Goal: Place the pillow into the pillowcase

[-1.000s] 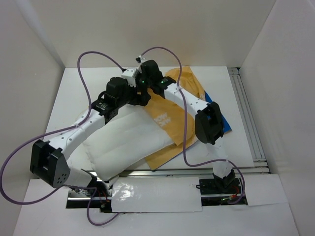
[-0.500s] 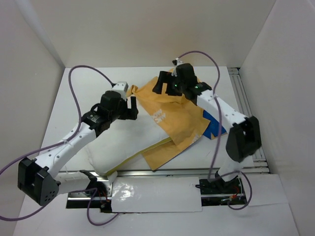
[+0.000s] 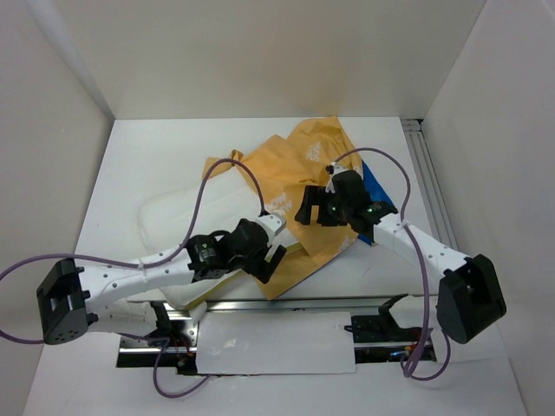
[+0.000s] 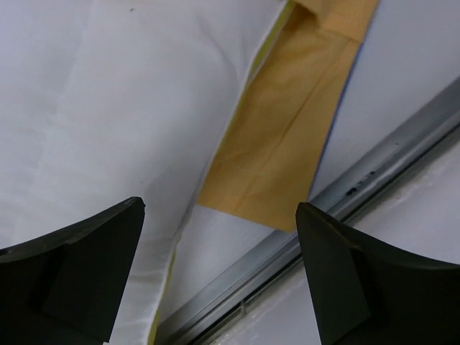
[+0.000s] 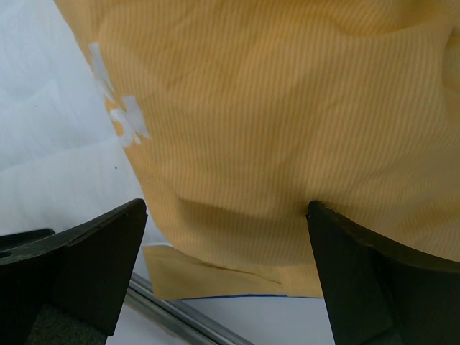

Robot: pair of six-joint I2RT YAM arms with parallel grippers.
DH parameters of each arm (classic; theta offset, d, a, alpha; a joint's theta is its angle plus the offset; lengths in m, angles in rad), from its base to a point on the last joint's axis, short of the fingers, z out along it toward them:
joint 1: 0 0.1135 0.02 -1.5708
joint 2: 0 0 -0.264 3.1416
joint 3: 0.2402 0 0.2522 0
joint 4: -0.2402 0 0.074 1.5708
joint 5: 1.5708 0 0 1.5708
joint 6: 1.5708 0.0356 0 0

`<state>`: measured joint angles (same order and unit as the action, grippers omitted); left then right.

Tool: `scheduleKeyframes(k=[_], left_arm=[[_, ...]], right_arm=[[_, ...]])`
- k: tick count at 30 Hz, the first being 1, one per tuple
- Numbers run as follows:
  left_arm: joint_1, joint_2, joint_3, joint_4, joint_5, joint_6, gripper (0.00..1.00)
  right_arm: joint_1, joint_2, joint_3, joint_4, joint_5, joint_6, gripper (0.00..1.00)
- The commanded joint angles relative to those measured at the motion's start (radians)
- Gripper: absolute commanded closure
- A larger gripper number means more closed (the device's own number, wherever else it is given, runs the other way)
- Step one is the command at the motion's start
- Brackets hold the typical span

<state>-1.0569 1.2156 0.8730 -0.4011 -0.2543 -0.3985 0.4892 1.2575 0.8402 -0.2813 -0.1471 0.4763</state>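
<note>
End effector (image 5: 226, 210) spread wide, orange-yellow pillowcase (image 5: 287, 108) beneath, white pillow (image 5: 50, 129) at left

Left tool (image 3: 271, 263): gapes wide, grips nothing, points rightward at the end of a low, outstretched forearm.
Right tool (image 3: 305, 213): gapes wide, grips nothing, points leftward and down from a forearm folded back at the elbow.

Matt ribbed cloth pillowcase (image 5: 287, 129), smooth white fabric pillow (image 4: 108, 108), metal rail (image 4: 374, 172)
</note>
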Motion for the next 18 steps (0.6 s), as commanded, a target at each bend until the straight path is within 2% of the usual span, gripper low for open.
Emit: scheduleKeyframes(k=[1, 7, 11, 12, 13, 14, 16, 17, 18], left_arm=[[0.003, 0.073, -0.017, -0.031, -0.127, -0.046, 0.00], [0.003, 0.278, 0.070, -0.166, -0.367, -0.189, 0.00], [0.003, 0.399, 0.136, -0.179, -0.392, -0.189, 0.00], [0.003, 0.418, 0.147, -0.179, -0.401, -0.189, 0.04], [0.003, 0.450, 0.159, -0.170, -0.401, -0.189, 0.10], [0.003, 0.462, 0.159, -0.170, -0.401, -0.180, 0.27], [0.017, 0.486, 0.185, -0.170, -0.410, -0.169, 0.50], [0.026, 0.505, 0.204, -0.160, -0.410, -0.169, 0.67], [0.044, 0.516, 0.218, -0.171, -0.433, -0.195, 1.00]], right_arm=[[0.009, 0.057, 0.014, 0.073, -0.034, -0.008, 0.00], [0.009, 0.190, 0.137, 0.082, -0.057, -0.062, 0.00], [0.009, 0.276, 0.184, 0.111, -0.071, -0.071, 0.00], [0.009, 0.286, 0.201, 0.120, -0.083, -0.071, 0.00], [0.009, 0.286, 0.210, 0.120, -0.083, -0.080, 0.00], [0.009, 0.295, 0.230, 0.120, -0.071, -0.090, 0.00], [0.009, 0.286, 0.240, 0.094, -0.043, -0.100, 0.00], [0.009, 0.275, 0.252, 0.084, -0.033, -0.119, 0.00], [0.009, 0.246, 0.252, 0.071, -0.020, -0.119, 0.00]])
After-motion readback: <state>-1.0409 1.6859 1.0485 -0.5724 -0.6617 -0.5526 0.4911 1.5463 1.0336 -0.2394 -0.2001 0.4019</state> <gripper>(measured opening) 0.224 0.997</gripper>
